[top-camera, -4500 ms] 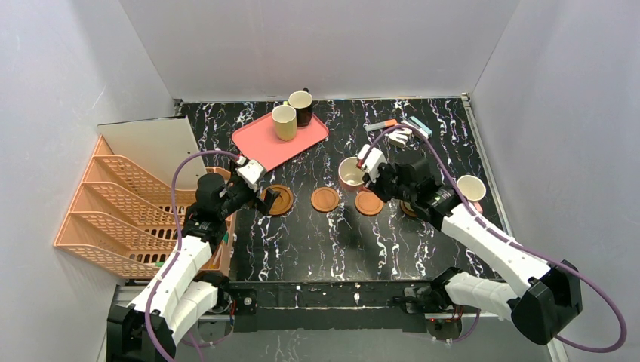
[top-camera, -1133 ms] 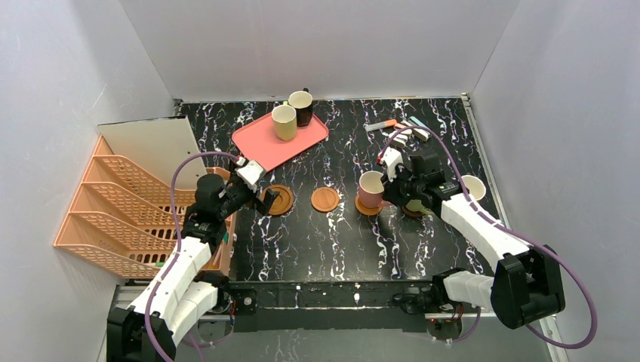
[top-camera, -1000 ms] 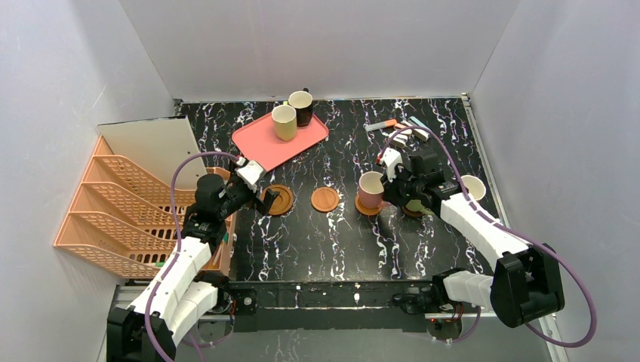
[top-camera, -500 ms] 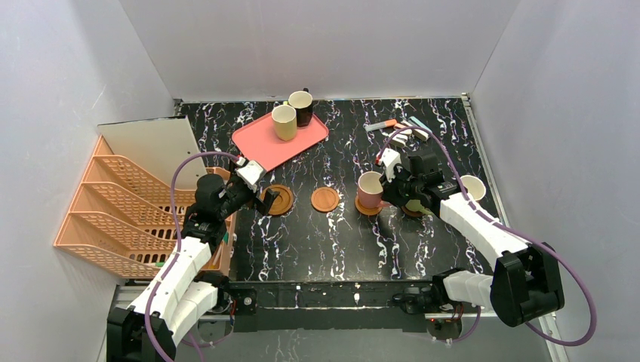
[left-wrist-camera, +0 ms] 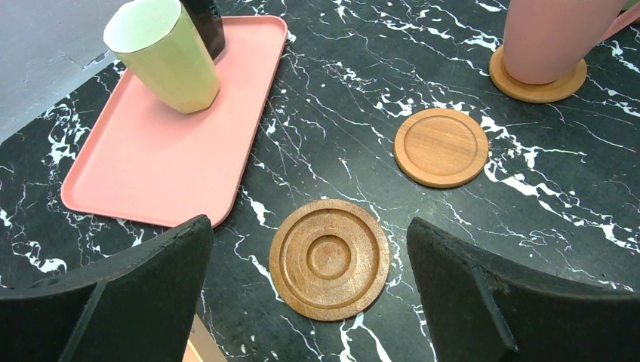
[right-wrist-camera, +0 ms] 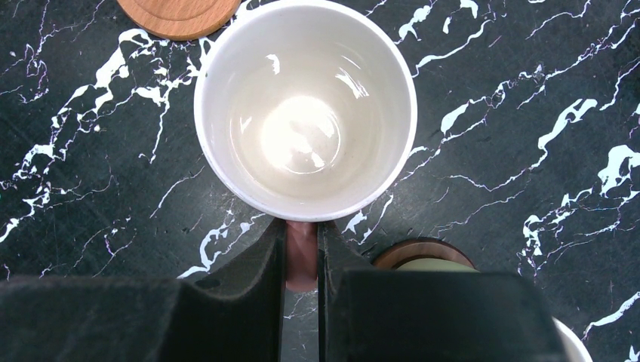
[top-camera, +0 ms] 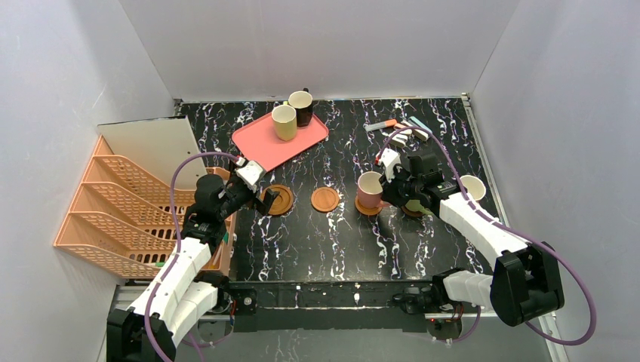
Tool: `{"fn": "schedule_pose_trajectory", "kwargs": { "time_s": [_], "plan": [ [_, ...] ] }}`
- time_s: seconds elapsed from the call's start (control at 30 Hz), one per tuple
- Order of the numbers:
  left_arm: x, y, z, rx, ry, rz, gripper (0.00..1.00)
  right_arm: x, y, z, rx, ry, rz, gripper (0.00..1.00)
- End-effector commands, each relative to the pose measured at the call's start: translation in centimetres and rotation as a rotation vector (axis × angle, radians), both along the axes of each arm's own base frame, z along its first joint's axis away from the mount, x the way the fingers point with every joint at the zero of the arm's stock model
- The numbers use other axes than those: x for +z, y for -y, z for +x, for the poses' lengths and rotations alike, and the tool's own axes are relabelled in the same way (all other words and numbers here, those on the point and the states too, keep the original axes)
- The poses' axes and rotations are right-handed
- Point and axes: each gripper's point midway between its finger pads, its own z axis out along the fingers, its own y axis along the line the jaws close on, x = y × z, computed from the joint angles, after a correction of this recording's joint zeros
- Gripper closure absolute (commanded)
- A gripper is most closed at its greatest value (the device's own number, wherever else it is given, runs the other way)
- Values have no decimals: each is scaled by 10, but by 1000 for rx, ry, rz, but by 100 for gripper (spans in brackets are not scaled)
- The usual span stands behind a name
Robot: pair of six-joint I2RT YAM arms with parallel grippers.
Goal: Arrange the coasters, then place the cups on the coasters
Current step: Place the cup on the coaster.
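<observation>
Well, the big black desk [top-camera: 317, 234] carries everything. Ahead of the left tool [left-wrist-camera: 308, 235], off to its left, lies the pink tray [left-wrist-camera: 151, 166], where a yellow-green cup [left-wrist-camera: 170, 56] and a dark cup [top-camera: 303, 105] wait their turn. The pink cup [right-wrist-camera: 302, 113] sits just in front of the right tool [right-wrist-camera: 302, 240], which pinches its handle [right-wrist-camera: 302, 264] tight to keep it upright on a coaster [left-wrist-camera: 537, 83]. The left tool gapes wide with nothing in it, right above a ringed coaster [left-wrist-camera: 329, 259], just idling.
</observation>
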Motion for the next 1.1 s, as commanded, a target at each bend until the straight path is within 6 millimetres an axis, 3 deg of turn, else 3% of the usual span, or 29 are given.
{"fn": "schedule_pose_trajectory", "kwargs": {
  "time_s": [0.0, 0.27, 1.07],
  "plan": [
    [0, -1, -3, -9, 15, 3, 2, 22, -13, 13, 33, 78, 52, 99],
    [1, -1, -3, -7, 18, 4, 2, 25, -13, 13, 33, 74, 51, 99],
    [1, -1, -3, -4, 18, 4, 2, 30, -12, 10, 38, 70, 54, 86]
  ]
}}
